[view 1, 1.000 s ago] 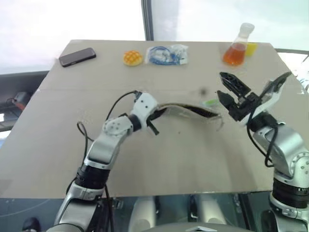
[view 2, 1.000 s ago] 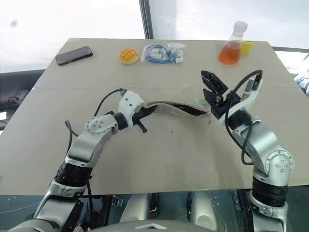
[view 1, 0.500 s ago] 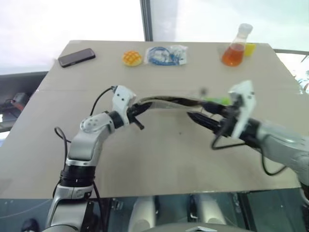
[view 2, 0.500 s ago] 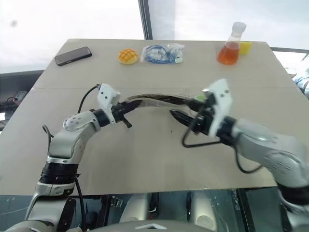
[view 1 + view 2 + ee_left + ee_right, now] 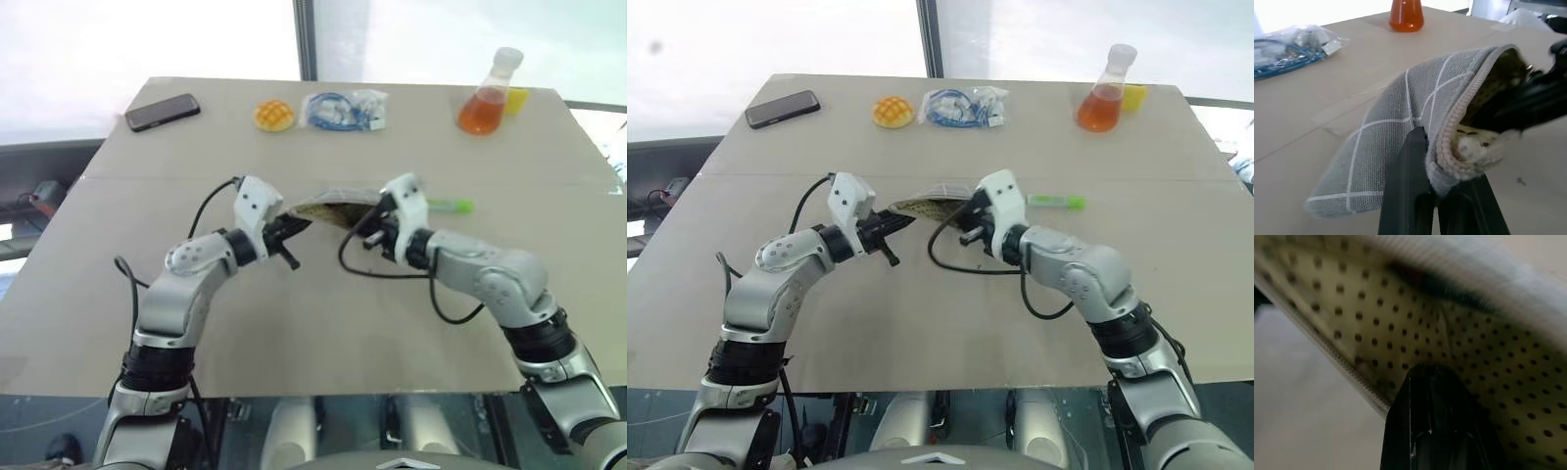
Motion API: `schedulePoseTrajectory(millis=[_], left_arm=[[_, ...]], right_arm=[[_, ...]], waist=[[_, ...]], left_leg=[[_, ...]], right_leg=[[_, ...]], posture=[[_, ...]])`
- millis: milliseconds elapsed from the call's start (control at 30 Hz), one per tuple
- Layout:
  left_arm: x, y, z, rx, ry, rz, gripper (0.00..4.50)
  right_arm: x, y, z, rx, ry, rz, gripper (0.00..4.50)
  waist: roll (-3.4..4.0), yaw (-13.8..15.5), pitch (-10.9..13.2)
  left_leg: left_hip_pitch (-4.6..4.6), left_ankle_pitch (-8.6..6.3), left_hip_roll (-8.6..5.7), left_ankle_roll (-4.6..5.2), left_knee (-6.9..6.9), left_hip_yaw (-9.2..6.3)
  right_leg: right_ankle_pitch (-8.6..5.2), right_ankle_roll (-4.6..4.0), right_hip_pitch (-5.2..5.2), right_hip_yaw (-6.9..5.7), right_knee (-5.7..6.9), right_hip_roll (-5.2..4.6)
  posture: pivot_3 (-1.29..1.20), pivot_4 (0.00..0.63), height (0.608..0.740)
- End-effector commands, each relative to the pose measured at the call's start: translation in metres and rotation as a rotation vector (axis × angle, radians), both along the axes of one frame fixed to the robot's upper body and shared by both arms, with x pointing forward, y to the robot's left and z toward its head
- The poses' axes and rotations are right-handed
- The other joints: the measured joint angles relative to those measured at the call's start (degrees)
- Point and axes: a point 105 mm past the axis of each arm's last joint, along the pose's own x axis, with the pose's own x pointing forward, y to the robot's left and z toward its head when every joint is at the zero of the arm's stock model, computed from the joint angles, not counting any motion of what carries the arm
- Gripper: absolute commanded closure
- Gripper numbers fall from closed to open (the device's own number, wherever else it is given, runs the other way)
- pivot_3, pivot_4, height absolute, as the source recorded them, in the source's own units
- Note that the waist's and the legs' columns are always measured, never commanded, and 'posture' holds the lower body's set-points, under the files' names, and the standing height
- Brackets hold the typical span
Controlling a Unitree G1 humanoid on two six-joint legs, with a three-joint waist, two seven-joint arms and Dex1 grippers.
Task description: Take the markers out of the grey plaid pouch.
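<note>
Halfway: green highlighter point(image 5: 1055, 201) out on the tabletop point(image 5: 921, 323); grey plaid pouch point(image 5: 1400, 127) lifted, clamped by left gripper point(image 5: 1437, 208); right gripper point(image 5: 1435, 391) closed inside the mouth, black marker unseen

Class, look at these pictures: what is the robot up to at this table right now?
The robot is emptying a grey plaid pouch. Its left gripper is shut on the pouch's zipped edge and holds it up off the table. The right gripper is shut and pushed inside the open mouth, against the dotted lining. A green marker already lies on the table beside the right arm. What the right gripper holds, if anything, is hidden.
</note>
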Motion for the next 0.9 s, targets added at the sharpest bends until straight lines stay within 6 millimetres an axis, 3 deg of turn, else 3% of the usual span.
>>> schedulePoseTrajectory(millis=[33,133,300,567,733,800,900], left_arm=[[-0.011,-0.004,0.007,-0.116,0.069,-0.050,4.50],[-0.017,-0.003,0.001,-0.208,0.201,-0.073,4.50],[-0.026,0.004,-0.001,-0.331,0.380,-0.125,4.50],[-0.028,0.004,-0.008,-0.340,0.508,-0.169,4.50],[-0.036,-0.011,-0.011,-0.316,0.514,-0.224,4.50],[-0.036,-0.013,-0.012,-0.298,0.492,-0.220,4.50],[-0.030,-0.007,-0.010,-0.313,0.459,-0.170,4.50]], right_arm=[[-0.004,0.013,0.008,-0.166,-0.190,0.167,4.45],[-0.005,0.017,0.013,-0.291,-0.330,0.265,4.45],[0.000,0.025,0.026,-0.456,-0.569,0.348,2.32],[0.015,0.052,0.011,-0.631,-0.766,0.451,2.32],[0.031,0.069,-0.038,-0.680,-0.763,0.485,2.32],[0.036,0.067,-0.051,-0.678,-0.734,0.478,2.84],[0.039,0.059,-0.051,-0.656,-0.727,0.467,4.00]], waist=[[0.00,-0.32,0.00],[0.00,-0.46,0.01],[-0.01,-0.51,0.01],[-0.01,-0.57,0.00],[-0.04,-0.74,-0.01],[-0.04,-0.76,-0.01],[-0.08,-0.68,-0.09]], left_leg=[[0.00,0.00,0.00,0.00,0.02,-0.04],[0.00,0.00,0.00,0.00,0.02,-0.08],[0.02,0.01,0.03,-0.01,0.01,-0.15],[0.06,0.04,0.00,-0.07,0.02,-0.06],[0.11,0.23,0.00,-0.38,0.00,0.10],[0.10,0.25,0.01,-0.42,-0.04,0.14],[0.15,0.26,0.01,-0.45,-0.04,0.16]], right_leg=[[0.00,0.01,0.00,0.02,0.00,0.00],[-0.01,0.03,-0.01,0.04,-0.01,0.00],[-0.07,0.12,-0.01,-0.02,0.02,0.06],[-0.02,0.04,0.02,-0.01,0.03,0.03],[0.01,-0.01,0.03,-0.02,0.09,0.06],[0.01,-0.01,0.02,-0.02,0.10,0.07],[0.01,-0.02,0.05,-0.03,0.10,0.04]], posture=[[0.00,0.150,0.740],[0.00,0.150,0.740],[0.00,0.150,0.740],[0.00,0.150,0.740],[0.00,0.150,0.740],[0.00,0.150,0.740],[0.00,0.150,0.740]])
